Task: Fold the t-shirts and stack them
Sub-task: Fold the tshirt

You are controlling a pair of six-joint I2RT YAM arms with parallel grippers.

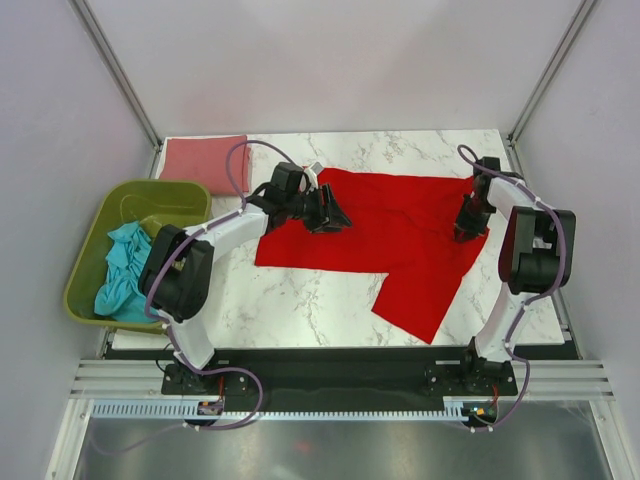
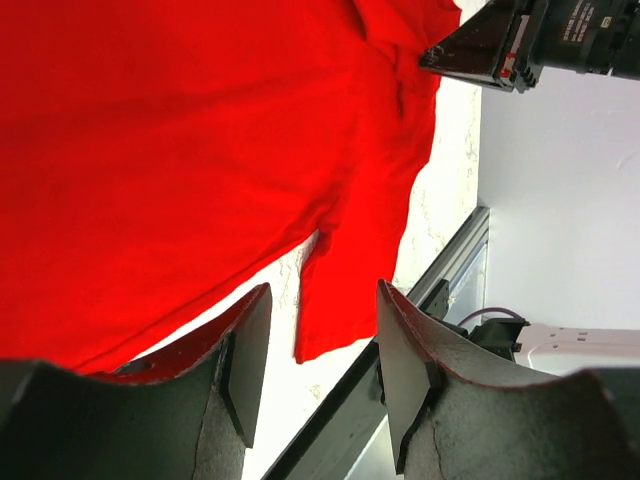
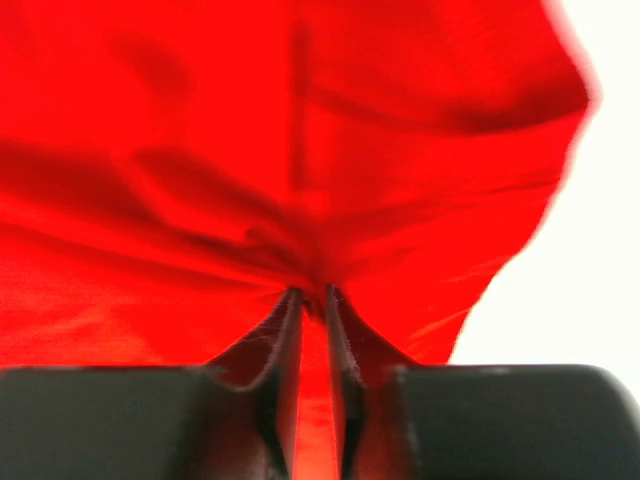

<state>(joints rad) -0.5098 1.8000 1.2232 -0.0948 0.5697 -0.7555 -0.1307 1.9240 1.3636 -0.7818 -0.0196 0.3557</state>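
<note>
The red t-shirt (image 1: 390, 235) lies spread on the marble table, one sleeve hanging toward the front edge. My left gripper (image 1: 330, 215) hovers open over the shirt's left part; in the left wrist view its jaws (image 2: 322, 290) stand wide apart with nothing between them, above the red t-shirt (image 2: 200, 150). My right gripper (image 1: 468, 228) is down on the shirt's right edge. In the right wrist view its jaws (image 3: 312, 292) are a narrow slit apart, pinching bunched red cloth (image 3: 300, 150). A pink t-shirt (image 1: 205, 160) lies folded at the back left. A teal t-shirt (image 1: 125, 270) is crumpled in the basket.
The olive-green basket (image 1: 150, 190) stands off the table's left side. The marble table (image 1: 320, 305) shows bare in front of the red shirt. Frame posts rise at the back corners, and a metal rail (image 1: 320, 385) runs along the near edge.
</note>
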